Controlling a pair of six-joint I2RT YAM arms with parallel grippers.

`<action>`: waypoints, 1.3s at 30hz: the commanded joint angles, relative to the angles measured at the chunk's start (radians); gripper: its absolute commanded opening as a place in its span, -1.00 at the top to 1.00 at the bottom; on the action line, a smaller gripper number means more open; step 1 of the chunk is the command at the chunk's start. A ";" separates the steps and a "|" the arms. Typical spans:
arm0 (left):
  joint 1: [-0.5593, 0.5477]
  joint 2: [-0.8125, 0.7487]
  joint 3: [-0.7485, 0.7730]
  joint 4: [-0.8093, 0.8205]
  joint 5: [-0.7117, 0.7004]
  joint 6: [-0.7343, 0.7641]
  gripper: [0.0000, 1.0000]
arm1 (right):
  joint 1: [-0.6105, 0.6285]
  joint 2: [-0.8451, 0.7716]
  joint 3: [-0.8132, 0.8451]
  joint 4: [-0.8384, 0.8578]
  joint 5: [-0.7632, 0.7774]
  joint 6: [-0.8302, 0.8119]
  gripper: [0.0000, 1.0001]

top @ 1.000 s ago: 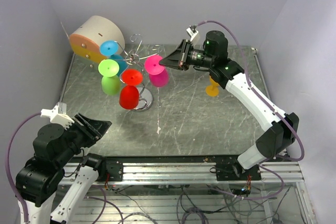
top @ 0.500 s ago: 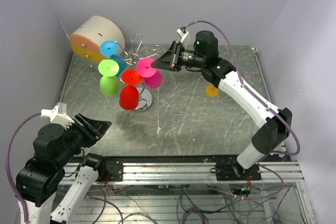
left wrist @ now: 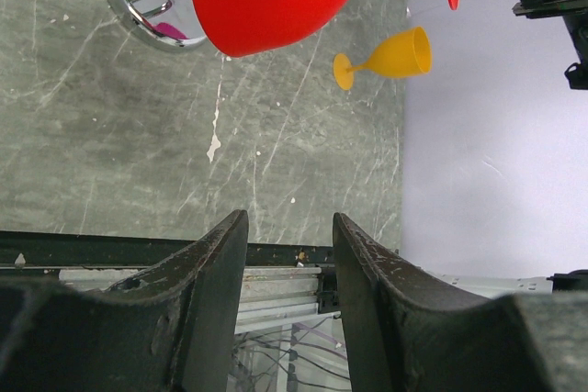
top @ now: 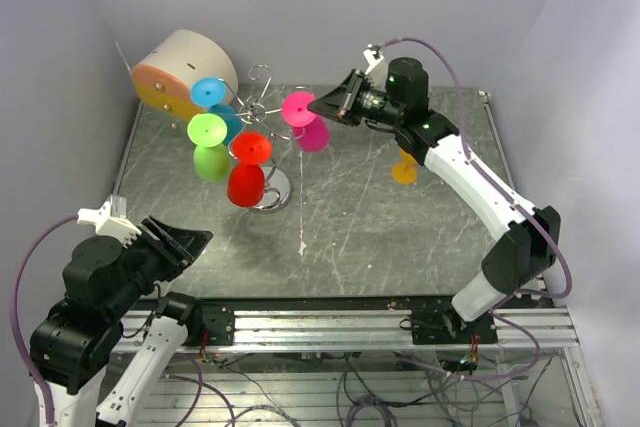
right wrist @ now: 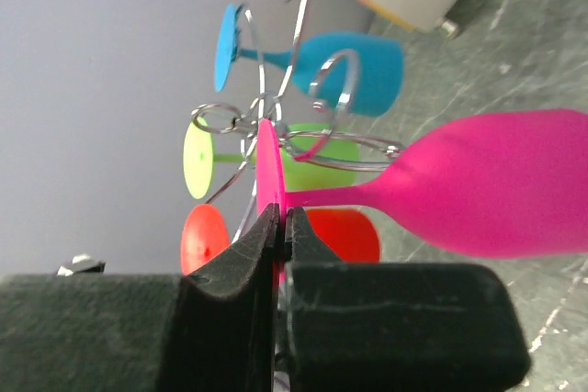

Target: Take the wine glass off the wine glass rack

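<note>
Progress: grasp made; drawing the glass clear and setting it down look left to do.
Left claw [left wrist: 289, 227]: near left, jaws apart, holding nothing.
Wine glass rack [top: 278, 185]: far left of the table [top: 400, 237], other glasses hanging on it.
Pink wine glass [right wrist: 496, 195]: at the rack's right side, bowl hanging down.
Right claw [right wrist: 280, 227]: pinched tight on the pink foot's rim.
Orange glass [left wrist: 390, 57]: upright on the table, further right.
Hidden: whether the pink stem is free of the wire hook cannot be told; the red glass [top: 246, 183] covers part of the rack's base.
</note>
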 commanded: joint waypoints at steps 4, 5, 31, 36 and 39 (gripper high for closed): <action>-0.004 0.014 0.039 0.031 0.010 0.002 -0.09 | -0.097 -0.217 -0.162 0.097 0.080 -0.019 1.00; -0.004 0.020 0.043 0.037 0.011 0.003 -0.10 | -0.102 -0.250 -0.169 0.085 0.087 -0.045 1.00; -0.003 0.416 0.186 0.545 0.542 -0.338 -0.33 | 0.198 -0.557 0.050 -0.353 0.309 -1.311 1.00; -0.003 0.428 0.199 0.535 0.544 -0.350 -0.32 | 0.287 -0.512 0.066 -0.318 0.373 -1.416 1.00; -0.004 0.440 0.228 0.496 0.528 -0.323 -0.31 | 0.360 -0.487 0.051 -0.276 0.407 -1.507 1.00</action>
